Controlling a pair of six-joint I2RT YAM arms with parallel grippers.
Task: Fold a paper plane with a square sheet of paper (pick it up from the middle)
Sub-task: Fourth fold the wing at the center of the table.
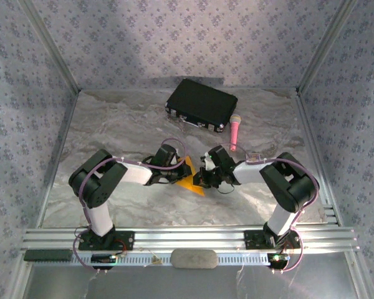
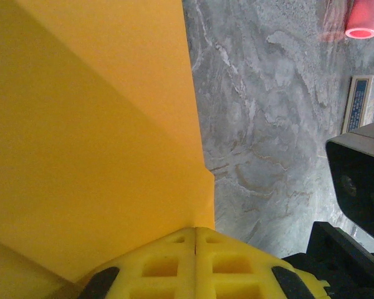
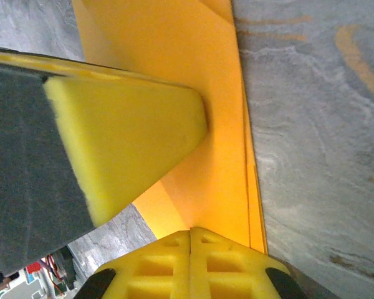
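The orange-yellow sheet of paper (image 1: 192, 179) lies folded into a pointed wedge on the marble table, between my two grippers. In the left wrist view the paper (image 2: 100, 124) shows a diagonal crease and a straight right edge. My left gripper (image 2: 195, 229) is shut, jaws closed tight, with its tip against the paper near that edge. My right gripper (image 3: 190, 232) is also shut, its tip on the layered edge of the paper (image 3: 218, 93). The left gripper's yellow finger (image 3: 124, 137) presses on the same sheet from the left. From above, the left gripper (image 1: 174, 174) and right gripper (image 1: 202, 179) meet over the paper.
A black case (image 1: 201, 103) lies at the back of the table. A pink microphone (image 1: 235, 131) rests just right of it, and its end (image 2: 363, 17) shows in the left wrist view. Patterned walls and metal rails enclose the table (image 1: 112, 124).
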